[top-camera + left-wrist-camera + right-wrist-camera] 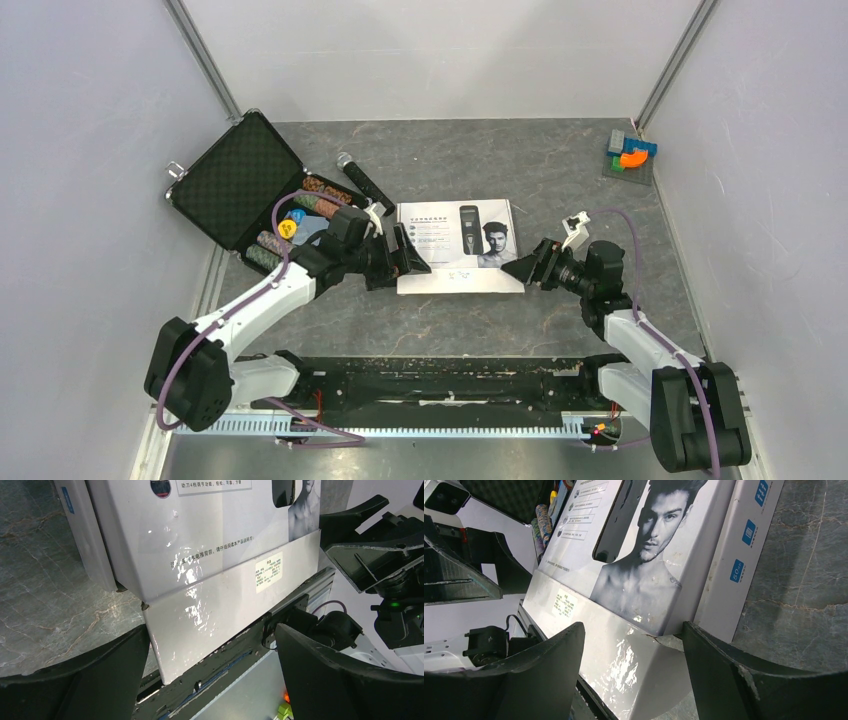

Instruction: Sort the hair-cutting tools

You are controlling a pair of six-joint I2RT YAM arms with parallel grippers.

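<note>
A white clipper box (455, 245) printed with a man's face and a clipper lies flat at the table's middle. My left gripper (412, 255) is open at the box's left end, its jaws wide apart around the box's near corner (200, 625). My right gripper (527, 265) is open at the box's right end, its jaws either side of the near right corner (639, 655). Neither gripper holds anything. The black comb attachments and the silver-and-black clipper itself are out of view; only the picture on the box shows.
An open black case (235, 180) with coloured poker chips (315, 205) lies at the back left. A black microphone (365, 185) lies beside it. Coloured blocks (630, 152) sit in the back right corner. Grey walls close in on both sides.
</note>
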